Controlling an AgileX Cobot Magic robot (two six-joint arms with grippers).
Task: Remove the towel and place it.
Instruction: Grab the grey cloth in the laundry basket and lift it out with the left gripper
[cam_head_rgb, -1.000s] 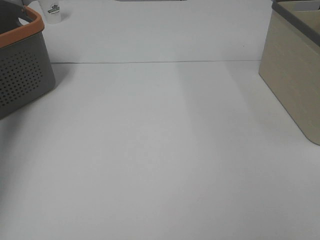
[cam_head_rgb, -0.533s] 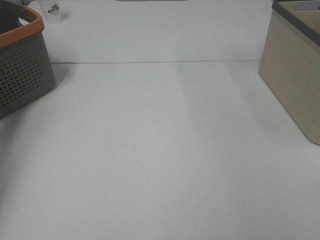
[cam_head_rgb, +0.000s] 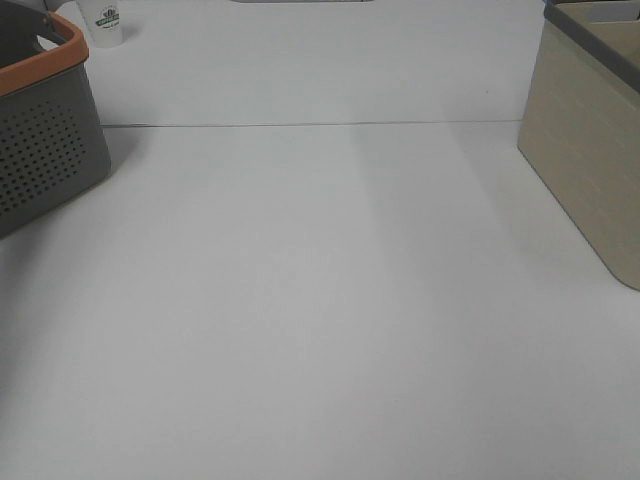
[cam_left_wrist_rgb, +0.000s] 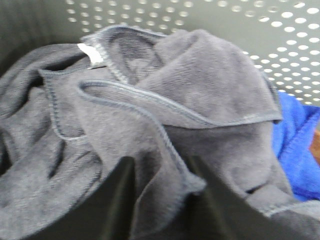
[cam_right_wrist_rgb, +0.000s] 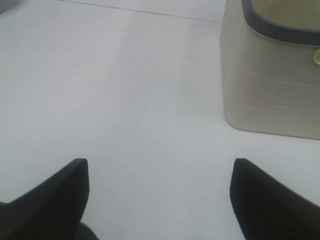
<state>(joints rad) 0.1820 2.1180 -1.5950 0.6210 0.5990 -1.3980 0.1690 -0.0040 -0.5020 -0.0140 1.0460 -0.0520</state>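
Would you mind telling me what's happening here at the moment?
The left hand is down in the grey perforated basket, its fingers straddling a fold of the dark grey towel; whether it is gripping yet is unclear. A blue cloth lies beside the towel. The right hand hangs open over the table near the beige bin.

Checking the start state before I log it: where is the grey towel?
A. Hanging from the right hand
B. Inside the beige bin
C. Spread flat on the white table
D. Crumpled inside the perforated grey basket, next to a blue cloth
D: the left wrist view shows the towel bunched against the dotted wall of the basket, beside a blue cloth, with the left hand straddling one fold.
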